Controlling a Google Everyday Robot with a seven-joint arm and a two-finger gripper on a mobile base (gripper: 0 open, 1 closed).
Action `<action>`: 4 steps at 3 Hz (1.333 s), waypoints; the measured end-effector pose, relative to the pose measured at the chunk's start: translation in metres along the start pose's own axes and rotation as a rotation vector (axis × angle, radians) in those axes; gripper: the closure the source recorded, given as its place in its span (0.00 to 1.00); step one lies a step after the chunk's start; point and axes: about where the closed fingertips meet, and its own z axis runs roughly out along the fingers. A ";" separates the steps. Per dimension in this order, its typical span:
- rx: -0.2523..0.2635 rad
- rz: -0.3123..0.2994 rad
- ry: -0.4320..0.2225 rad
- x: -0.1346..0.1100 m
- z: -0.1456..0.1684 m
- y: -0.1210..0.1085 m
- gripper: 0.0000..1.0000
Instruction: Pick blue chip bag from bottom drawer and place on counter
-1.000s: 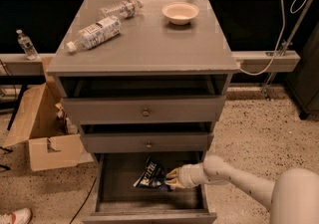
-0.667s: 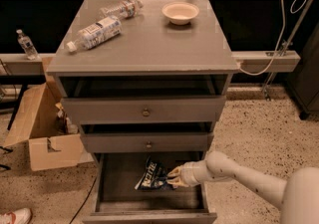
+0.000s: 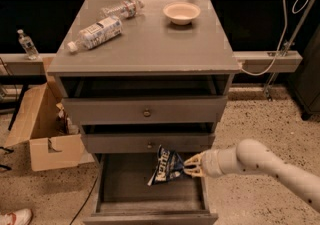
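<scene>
The white arm stretches leftward from the lower right, its gripper low at centre, fingers pinching the bag.

Smooth cream gripper, above the matt grey wooden bottom drawer, pinches the crinkly, glossy foil blue chip bag.

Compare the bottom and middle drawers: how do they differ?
The bottom drawer is pulled far out, its interior exposed; the middle drawer is out only slightly. The middle drawer shows a round knob; none shows on the bottom drawer. Both are grey. The gripper holds the chip bag over the bottom drawer.
</scene>
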 end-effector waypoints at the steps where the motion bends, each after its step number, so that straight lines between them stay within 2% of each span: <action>1: 0.061 -0.061 -0.002 -0.035 -0.056 -0.020 1.00; 2: 0.069 -0.065 0.003 -0.036 -0.062 -0.022 1.00; 3: 0.070 -0.086 0.015 -0.051 -0.077 -0.030 1.00; 4: 0.118 -0.124 0.026 -0.096 -0.130 -0.056 1.00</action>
